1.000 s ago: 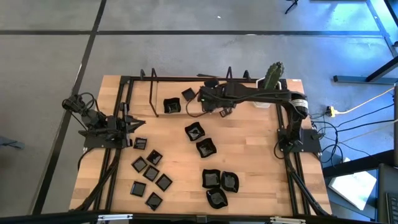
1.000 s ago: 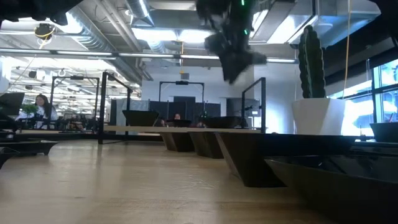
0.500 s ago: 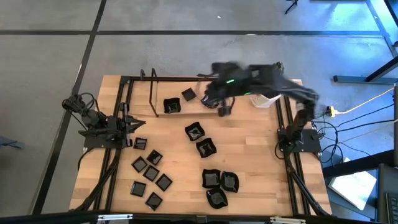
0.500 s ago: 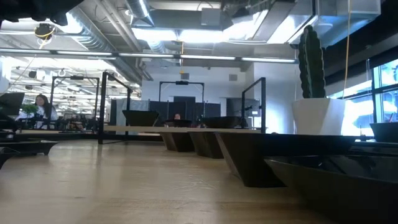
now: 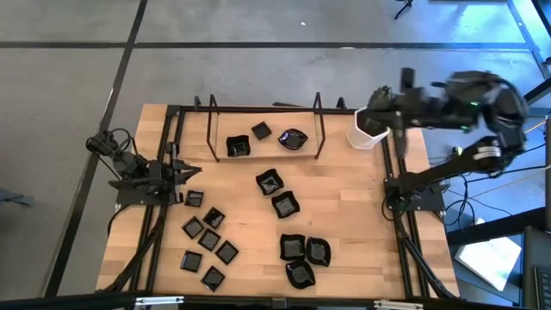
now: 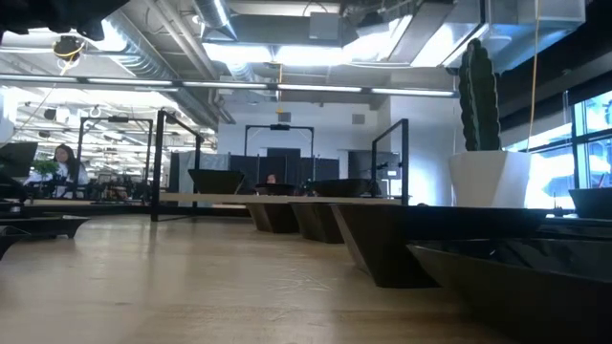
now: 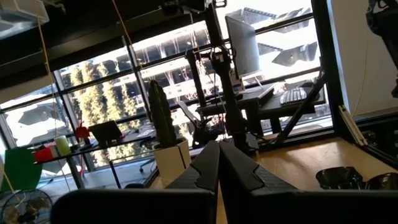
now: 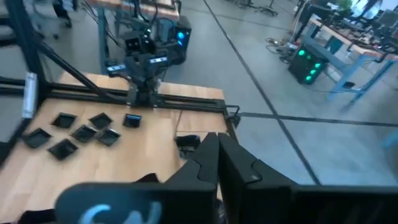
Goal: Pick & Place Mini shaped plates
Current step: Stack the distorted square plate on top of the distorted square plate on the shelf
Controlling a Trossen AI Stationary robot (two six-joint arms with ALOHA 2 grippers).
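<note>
The left pincer (image 5: 196, 171) is resting pressed together at the table's (image 5: 344, 215) left edge, black plates (image 5: 207, 241) lying loose just beside it. The right pincer (image 5: 405, 79) is hanging empty and pressed together, beyond the cactus pot (image 5: 368, 129); it should be spreading before descending squarely over one plate's rim

Right arm is off the table's far middle now, swung back over the far right corner, right gripper (image 5: 405, 77) near the cactus pot (image 5: 368, 131), fingers closed, apparently empty. A wavy-edged plate (image 5: 293, 139) now sits by the two far squares; low view no longer shows the arm.
</note>
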